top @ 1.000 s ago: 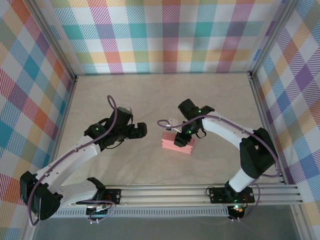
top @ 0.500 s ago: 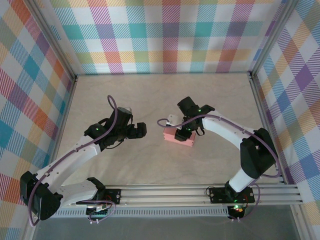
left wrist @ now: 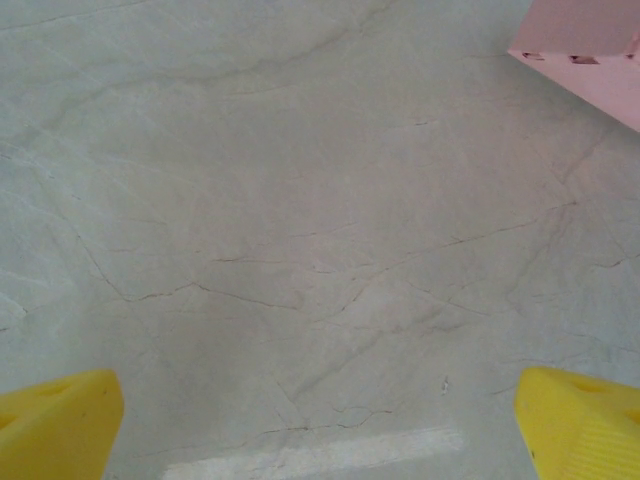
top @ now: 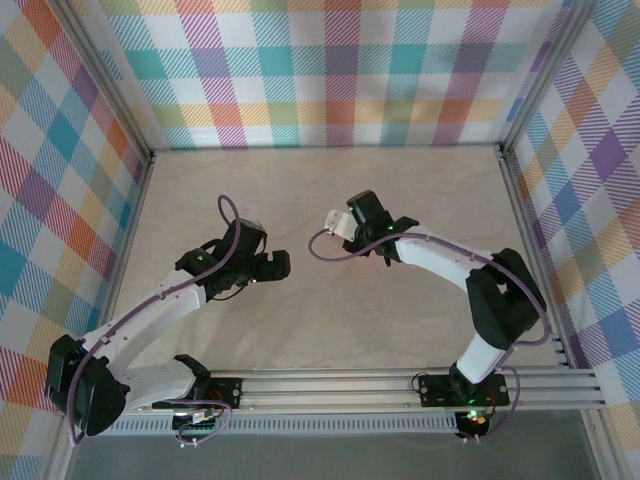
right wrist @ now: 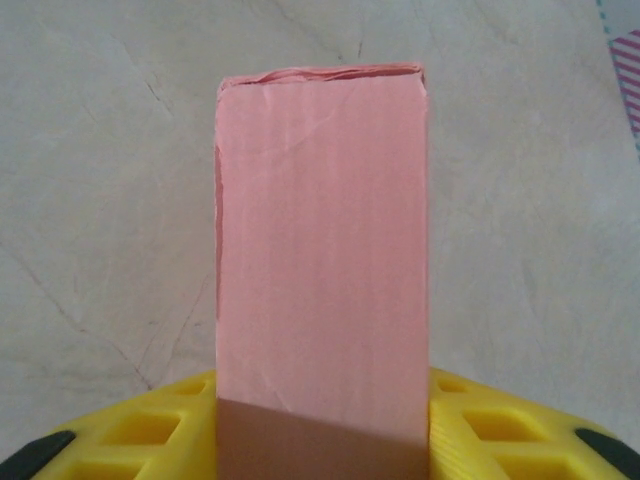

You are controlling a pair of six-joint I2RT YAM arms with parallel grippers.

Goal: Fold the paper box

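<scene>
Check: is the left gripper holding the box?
No, the left gripper is open over the table, and the box is well apart from its fingers.

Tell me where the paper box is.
In the right wrist view, the paper box stands mid-frame, clamped in the right gripper, table behind it.

One paper box (right wrist: 322, 250), two arms (top: 160, 305) (top: 440, 262) and one table (top: 300, 190).

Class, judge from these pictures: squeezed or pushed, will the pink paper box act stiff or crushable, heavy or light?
Probably light: the paper box is thin card. Likely crushable: its far edge looks crumpled and a crease crosses its face. Flat sides shouldn't roll.
</scene>
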